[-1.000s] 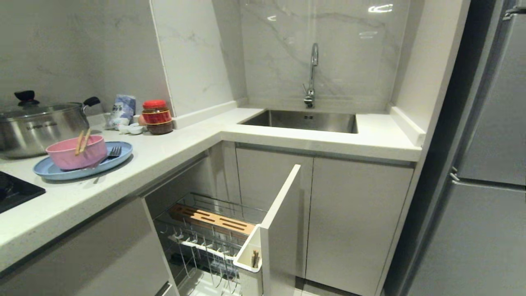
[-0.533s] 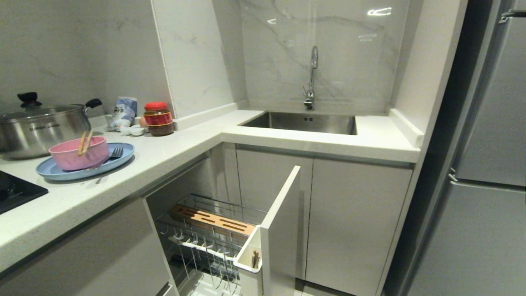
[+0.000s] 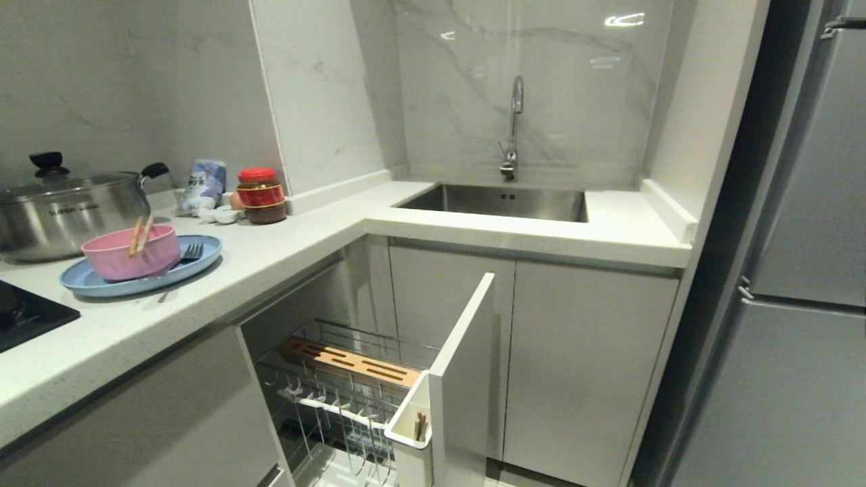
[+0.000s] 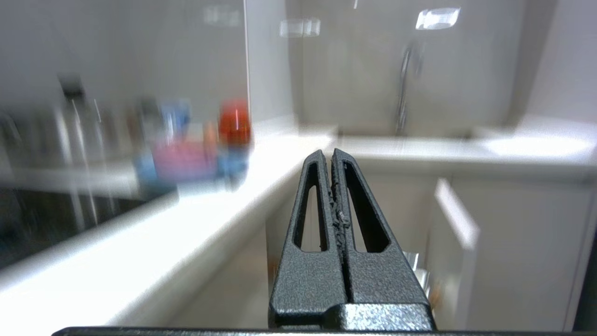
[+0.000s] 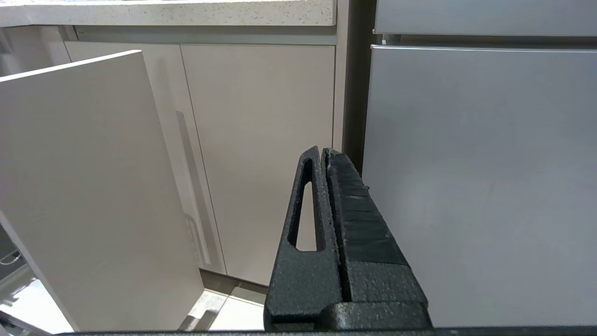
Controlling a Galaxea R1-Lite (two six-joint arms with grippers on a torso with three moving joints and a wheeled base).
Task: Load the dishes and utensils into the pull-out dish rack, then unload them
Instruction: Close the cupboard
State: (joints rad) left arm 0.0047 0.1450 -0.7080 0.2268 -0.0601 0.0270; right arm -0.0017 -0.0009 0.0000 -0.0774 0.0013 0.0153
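Observation:
On the counter at the left, a pink bowl (image 3: 128, 251) stands on a light-blue plate (image 3: 139, 279). Wooden chopsticks (image 3: 139, 234) lean in the bowl and a silver fork (image 3: 190, 252) lies on the plate beside it. Below the counter the pull-out dish rack (image 3: 338, 396) stands pulled out, with its wooden strip (image 3: 352, 362), white utensil cup (image 3: 408, 425) and white panel front (image 3: 467, 365). Neither arm is in the head view. My left gripper (image 4: 331, 151) is shut and empty, raised in front of the counter edge, facing the sink corner. My right gripper (image 5: 322, 150) is shut and empty, low before the cabinet doors.
A lidded steel pot (image 3: 64, 210) stands behind the plate, with a black cooktop (image 3: 27, 314) to its near side. A red-lidded jar (image 3: 260, 195) and a small bag (image 3: 203, 182) sit by the wall. Sink (image 3: 497, 199) and faucet (image 3: 514, 122) are ahead, a fridge (image 3: 798, 270) on the right.
The whole head picture has barely shifted, so the camera hardly moved. The dishes, utensils and rack have stayed where they were.

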